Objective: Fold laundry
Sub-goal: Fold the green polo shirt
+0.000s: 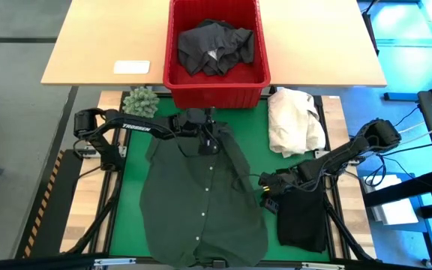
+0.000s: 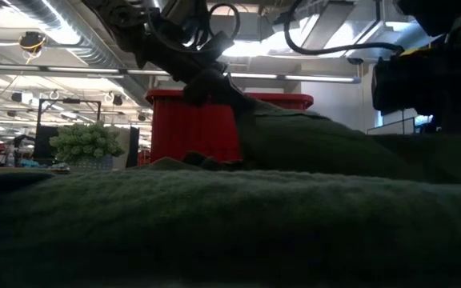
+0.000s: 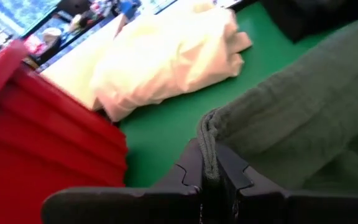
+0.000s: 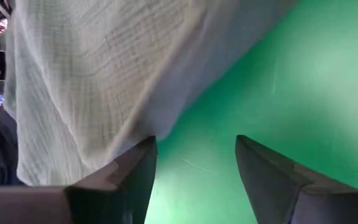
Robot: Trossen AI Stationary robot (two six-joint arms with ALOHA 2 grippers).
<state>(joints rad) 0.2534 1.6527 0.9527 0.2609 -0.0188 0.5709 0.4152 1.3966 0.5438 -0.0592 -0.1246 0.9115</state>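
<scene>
Dark green shirt lies spread flat, buttons up, on the green mat, reaching from near the mat's far end to the near edge. Left gripper sits at the shirt's far end, by the collar, just in front of the red basket. In the left wrist view its fingers are pinched tight on a fold of the green cloth, which is lifted a bit off the mat there. Low view shows the same: the cloth rises in a ridge toward the gripper.

Right gripper is low at the shirt's right side, touching or just beside its edge; fingers stand wide apart w/ bare green mat between, holding nothing. A black garment lies right under/next to that arm, near the mat's right near corner.

Basket holds a dark grey garment, bunched. Cream-white cloth heap on the mat's right far part, just beside the basket. Small green plant at the mat's far left corner.

Free mat: strip left of the shirt, patch betw. shirt and cream heap.

Writing: "TROSSEN" on the left arm.
</scene>
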